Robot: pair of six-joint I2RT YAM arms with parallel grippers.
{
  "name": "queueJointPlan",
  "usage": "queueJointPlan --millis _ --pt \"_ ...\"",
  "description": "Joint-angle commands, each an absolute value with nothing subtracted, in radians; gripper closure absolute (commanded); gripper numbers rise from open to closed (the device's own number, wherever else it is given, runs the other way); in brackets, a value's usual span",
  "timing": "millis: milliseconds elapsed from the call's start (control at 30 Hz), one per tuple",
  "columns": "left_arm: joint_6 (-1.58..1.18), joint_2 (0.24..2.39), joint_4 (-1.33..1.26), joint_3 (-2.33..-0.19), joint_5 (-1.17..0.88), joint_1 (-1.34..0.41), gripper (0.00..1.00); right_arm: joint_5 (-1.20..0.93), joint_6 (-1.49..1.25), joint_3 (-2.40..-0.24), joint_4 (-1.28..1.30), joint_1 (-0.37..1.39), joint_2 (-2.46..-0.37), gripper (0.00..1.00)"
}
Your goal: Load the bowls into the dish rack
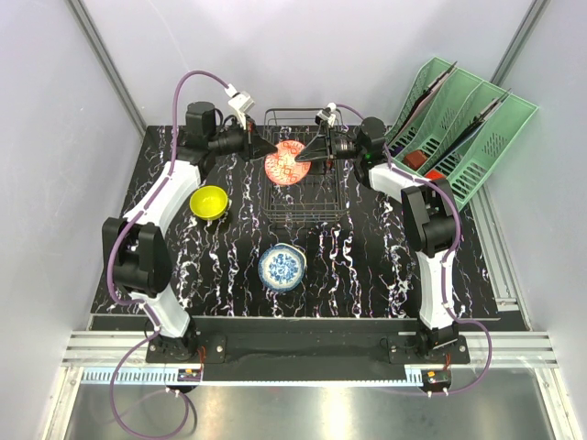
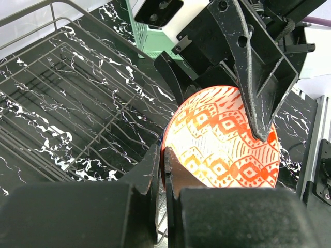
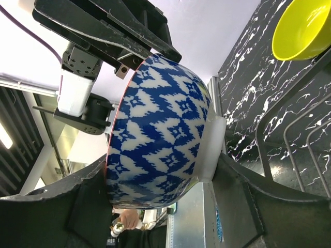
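A bowl (image 1: 284,165), orange-patterned inside (image 2: 222,139) and blue-and-white outside (image 3: 160,129), hangs tilted on edge over the dish rack (image 1: 298,206). My left gripper (image 2: 166,152) is shut on its rim from the left. My right gripper (image 3: 161,163) spans the bowl from the right. One of its fingers (image 2: 258,103) lies across the inside and the other presses on the white foot. A yellow bowl (image 1: 209,202) sits on the table left of the rack. A white bowl with blue flowers (image 1: 281,267) sits in front of the rack.
A mint-green slotted organizer (image 1: 459,128) stands at the back right, close behind my right arm. The rack's wire walls (image 2: 62,103) rise just under the held bowl. The black marbled table ends at a metal rail along the near edge.
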State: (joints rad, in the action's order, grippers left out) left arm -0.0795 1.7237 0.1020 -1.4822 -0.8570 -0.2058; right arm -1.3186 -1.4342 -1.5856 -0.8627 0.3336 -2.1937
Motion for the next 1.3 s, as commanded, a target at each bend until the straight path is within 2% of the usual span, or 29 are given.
queueJointPlan --millis 0,33,67,100,167,233,367,400,433,567,633,733,767,867,900,1000,1133,1167,1267 --pt "-0.064 1.689 0.054 -1.502 -0.867 -0.21 1.0 -1.365 -1.505 -1.606 -1.028 0.341 -2.184 0.77" --pt "-0.066 1.69 0.055 -1.503 -0.867 -0.21 1.0 -1.367 -1.514 -1.608 -1.031 0.342 -2.186 0.91" --pt "-0.066 1.693 0.055 -1.505 -0.87 -0.21 1.0 -1.367 -1.514 -1.609 -1.032 0.344 -2.184 0.97" --pt "-0.067 1.698 0.057 -1.506 -0.87 -0.21 1.0 -1.365 -1.511 -1.609 -1.025 0.342 -2.183 1.0" --pt "-0.069 1.701 0.06 -1.514 -0.873 -0.21 1.0 -1.358 -1.491 -1.608 -1.008 0.344 -2.178 1.0" --pt "-0.071 1.707 0.066 -1.522 -0.873 -0.21 0.76 -1.351 -1.461 -1.606 -0.968 0.342 -2.175 1.0" --pt "-0.074 1.707 0.066 -1.525 -0.877 -0.21 0.71 -1.342 -1.436 -1.603 -0.937 0.342 -2.174 1.0" --pt "-0.074 1.709 0.069 -1.526 -0.877 -0.209 0.65 -1.341 -1.431 -1.603 -0.925 0.342 -2.174 1.0" --pt "-0.074 1.71 0.069 -1.529 -0.879 -0.21 0.56 -1.339 -1.421 -1.603 -0.917 0.342 -2.174 1.0" --pt "-0.081 1.713 0.071 -1.535 -0.876 -0.21 0.4 -1.336 -1.401 -1.606 -0.896 0.342 -2.18 1.0" --pt "-0.09 1.709 0.071 -1.543 -0.871 -0.209 0.38 -1.335 -1.367 -1.612 -0.855 0.341 -2.186 1.0" --pt "-0.121 1.695 0.068 -1.557 -0.862 -0.187 0.18 -1.321 -1.28 -1.629 -0.746 0.331 -2.187 1.0" --pt "-0.135 1.69 0.063 -1.559 -0.855 -0.169 0.01 -1.306 -1.237 -1.638 -0.691 0.324 -2.186 1.0" --pt "-0.138 1.678 0.124 -1.582 -0.806 -0.132 0.01 -1.223 -0.926 -1.719 -0.296 0.318 -2.165 1.0" --pt "-0.106 1.666 0.147 -1.586 -0.793 -0.124 0.01 -1.182 -0.697 -1.808 0.002 0.318 -2.158 1.0" --pt "-0.062 1.631 0.208 -1.551 -0.766 -0.081 0.01 -1.04 -0.498 -1.906 0.284 0.318 -2.142 1.0" --pt "-0.006 1.579 0.291 -1.479 -0.707 -0.034 0.01 -0.818 -0.307 -1.986 0.495 0.319 -2.106 1.0" --pt "0.033 1.545 0.311 -1.456 -0.651 -0.02 0.01 -0.682 -0.266 -2.002 0.565 0.321 -2.092 1.0" --pt "0.08 1.484 0.333 -1.355 -0.6 0.011 0.01 -0.474 -0.138 -2.016 0.616 0.328 -2.057 1.0"
